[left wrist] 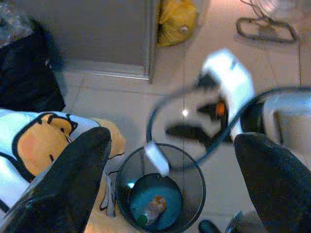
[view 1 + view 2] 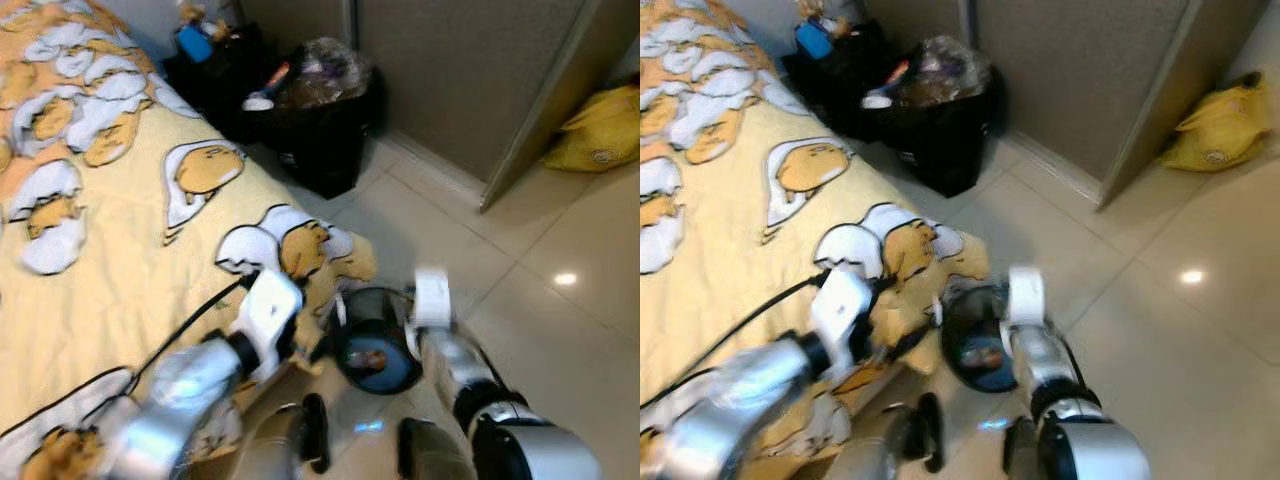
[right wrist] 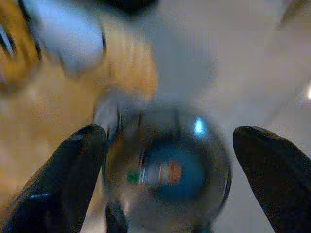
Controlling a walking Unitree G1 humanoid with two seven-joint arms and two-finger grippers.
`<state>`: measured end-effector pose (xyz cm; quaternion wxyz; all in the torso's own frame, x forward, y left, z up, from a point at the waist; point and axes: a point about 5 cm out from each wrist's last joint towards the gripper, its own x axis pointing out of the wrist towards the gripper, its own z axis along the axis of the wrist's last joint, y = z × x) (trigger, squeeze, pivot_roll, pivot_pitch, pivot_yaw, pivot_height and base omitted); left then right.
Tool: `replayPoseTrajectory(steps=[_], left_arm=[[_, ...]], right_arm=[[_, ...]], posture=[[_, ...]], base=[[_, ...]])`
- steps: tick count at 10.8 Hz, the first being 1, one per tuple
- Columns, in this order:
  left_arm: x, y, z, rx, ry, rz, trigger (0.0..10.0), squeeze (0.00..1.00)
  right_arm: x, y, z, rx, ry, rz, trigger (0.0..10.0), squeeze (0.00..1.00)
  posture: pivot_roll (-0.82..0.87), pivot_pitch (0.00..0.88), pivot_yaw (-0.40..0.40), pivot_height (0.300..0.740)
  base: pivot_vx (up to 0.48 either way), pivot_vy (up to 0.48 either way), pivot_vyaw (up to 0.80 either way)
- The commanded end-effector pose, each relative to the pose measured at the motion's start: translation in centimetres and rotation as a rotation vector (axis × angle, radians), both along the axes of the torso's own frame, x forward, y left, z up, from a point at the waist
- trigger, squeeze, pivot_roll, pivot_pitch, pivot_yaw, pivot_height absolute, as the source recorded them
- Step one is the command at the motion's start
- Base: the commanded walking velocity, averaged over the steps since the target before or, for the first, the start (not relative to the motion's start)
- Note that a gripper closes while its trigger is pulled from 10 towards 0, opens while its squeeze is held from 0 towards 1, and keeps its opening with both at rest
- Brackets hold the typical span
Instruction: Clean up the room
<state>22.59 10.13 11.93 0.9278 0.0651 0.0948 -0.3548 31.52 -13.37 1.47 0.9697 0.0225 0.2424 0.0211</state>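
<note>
Two grippers hang over the bin (image 2: 378,352), which stands on the tiled floor (image 2: 560,330) just beside the bed (image 2: 110,250) corner. Left gripper (image 1: 170,174) and right gripper (image 3: 167,170) both have fingers spread, grasping nothing. Scraps (image 1: 154,208) lie inside the bin.

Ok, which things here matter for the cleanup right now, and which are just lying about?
In play:
- small dark wire-mesh waste bin on the floor by the bed corner, with some trash inside
- left gripper, open above the bin
- right gripper, open above the bin

Lying about:
- yellow cartoon-print bedspread
- full black rubbish bag
- yellow bag by the door
- pale tiled floor
</note>
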Motion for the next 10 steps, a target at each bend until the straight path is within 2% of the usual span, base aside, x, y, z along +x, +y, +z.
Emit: replayPoseTrajectory(steps=[1, 2, 3, 4, 5, 6, 7, 9, 10], left_arm=[[0.9, 1.6, -1.1, -0.044, 0.020, 0.167, 10.0, 0.00], [2.6, 3.7, -2.7, -0.134, 0.042, 0.414, 10.0, 0.00], [3.9, 5.1, -3.5, -0.159, 0.031, 0.533, 10.0, 0.00], [4.6, 5.4, -3.5, -0.162, 0.002, 0.559, 10.0, 0.00], [5.3, 6.4, -3.2, -0.234, -0.040, 0.618, 10.0, 0.00], [5.1, 7.3, -3.4, -0.242, -0.076, 0.682, 10.0, 0.00], [4.7, 7.2, -4.1, -0.257, -0.080, 0.708, 10.0, 0.00], [4.4, 6.1, -4.9, -0.247, -0.088, 0.673, 10.0, 0.00], [4.6, 6.1, -5.4, -0.203, -0.061, 0.676, 10.0, 0.00]], right_arm=[[-0.2, -0.3, 0.6, -0.033, -0.093, 0.012, 10.0, 0.00], [-1.0, -1.6, 2.1, -0.055, -0.241, -0.024, 10.0, 0.00], [-2.2, -2.3, 3.1, -0.078, -0.326, -0.034, 10.0, 0.00], [-2.6, -2.5, 3.5, -0.085, -0.376, -0.033, 10.0, 0.00], [-3.5, -3.0, 4.5, -0.091, -0.518, 0.007, 10.0, 0.00], [-4.3, -5.2, 3.5, -0.139, -0.466, -0.057, 10.0, 0.00], [-5.2, -6.1, 2.7, -0.159, -0.402, -0.079, 10.0, 0.00], [-6.1, -5.9, 1.7, -0.154, -0.372, -0.068, 10.0, 0.00], [-6.0, -5.4, 1.4, -0.139, -0.349, -0.048, 10.0, 0.00]], posture=[[0.01, 0.104, 0.059, 0.740], [-0.02, 0.043, 0.030, 0.740], [-0.04, 0.000, 0.003, 0.740], [-0.06, 0.000, -0.002, 0.740], [-0.07, 0.000, 0.004, 0.740], [-0.10, 0.000, 0.015, 0.740], [-0.10, 0.000, 0.019, 0.740], [-0.10, 0.000, 0.028, 0.740], [-0.10, 0.000, 0.033, 0.740]], base=[[0.000, 0.000, 0.00], [0.000, 0.000, 0.00], [0.000, 0.000, 0.00], [0.000, 0.000, 0.00], [0.000, -0.480, 0.00], [0.000, -0.480, 0.00], [0.000, -0.480, 0.00], [0.000, -0.480, 0.00], [0.000, 0.000, 0.00]])
